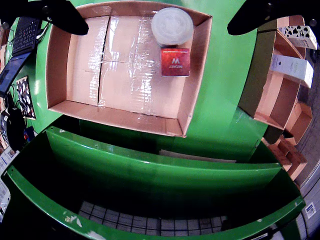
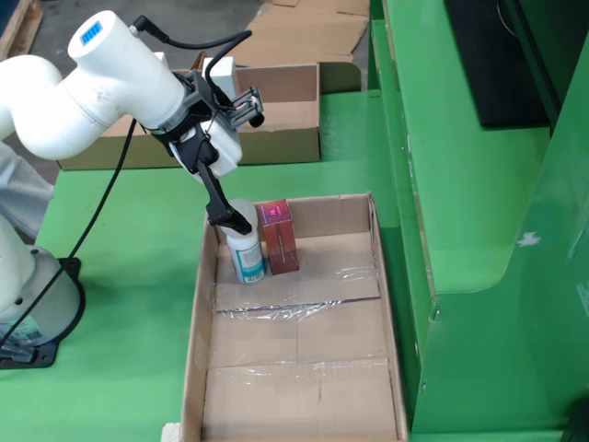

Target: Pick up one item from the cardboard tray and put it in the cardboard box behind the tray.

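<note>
Fixed view, from the left: showed a white arm [image 2: 92, 83] on its base, reaching right and down over a green table [image 2: 138, 276]. Ended in the gripper [image 2: 233, 219], with one dark finger [image 2: 221, 198] slanting down to the top of the bottle [image 2: 246, 253]; could not tell from here whether touching. Stood upright in the far left corner of the tray [image 2: 294, 368], that bottle, with a red box [image 2: 279, 238] also upright just beside it on its right. Lay otherwise bare, the taped tray floor. Sat behind the tray, well apart from it, an open cardboard box [image 2: 276, 138]. Rose along the right edge, a green frame [image 2: 460, 184].

Wrist view, from the left: caught a keyboard [image 1: 25, 35] at the far left edge. Held nothing, the gripper [image 1: 157, 25], its two dark fingers [image 1: 60, 15] spread wide toward the upper corners. Looked straight down on the tray [image 1: 60, 65], the bottle's [image 1: 172, 26] round cap near the top wall and the red box [image 1: 175, 61] just below it. Showed cartons [image 1: 280, 95] with white packs at the right.
</note>
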You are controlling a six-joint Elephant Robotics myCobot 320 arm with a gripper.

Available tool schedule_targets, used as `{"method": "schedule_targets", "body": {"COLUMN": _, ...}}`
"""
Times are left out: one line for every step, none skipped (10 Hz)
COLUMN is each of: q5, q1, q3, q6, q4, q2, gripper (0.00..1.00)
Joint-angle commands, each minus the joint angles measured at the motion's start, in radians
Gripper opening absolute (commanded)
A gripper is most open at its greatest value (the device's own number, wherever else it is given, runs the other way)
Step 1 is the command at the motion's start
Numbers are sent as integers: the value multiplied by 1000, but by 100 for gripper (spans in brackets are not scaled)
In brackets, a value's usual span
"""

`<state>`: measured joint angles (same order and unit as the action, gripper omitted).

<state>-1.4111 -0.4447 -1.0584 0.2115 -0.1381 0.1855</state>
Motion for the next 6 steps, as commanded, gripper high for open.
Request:
{"method": "schedule_targets", "body": {"q5": -14, "q1": 19, "q3": 78, "q6": -14, "q4": -3, "q2": 28, "gripper": 100}}
{"method": "schedule_targets", "body": {"q5": -23, "q1": 28, "q3": 85, "q6": -20, "q4": -6, "q2": 47, "gripper": 100}}
{"method": "schedule_targets", "body": {"q5": -23, "q1": 28, "q3": 85, "q6": -20, "q4": -6, "q2": 47, "gripper": 100}}
{"method": "schedule_targets", "body": {"q5": -42, "q1": 49, "q3": 72, "q6": -28, "q4": -24, "q2": 74, "gripper": 100}}
{"method": "schedule_targets", "body": {"q5": -51, "q1": 57, "q3": 63, "q6": -29, "q4": -31, "q2": 86, "gripper": 100}}
{"method": "schedule_targets", "body": {"q5": -51, "q1": 57, "q3": 63, "q6": -29, "q4": -31, "q2": 86, "gripper": 100}}
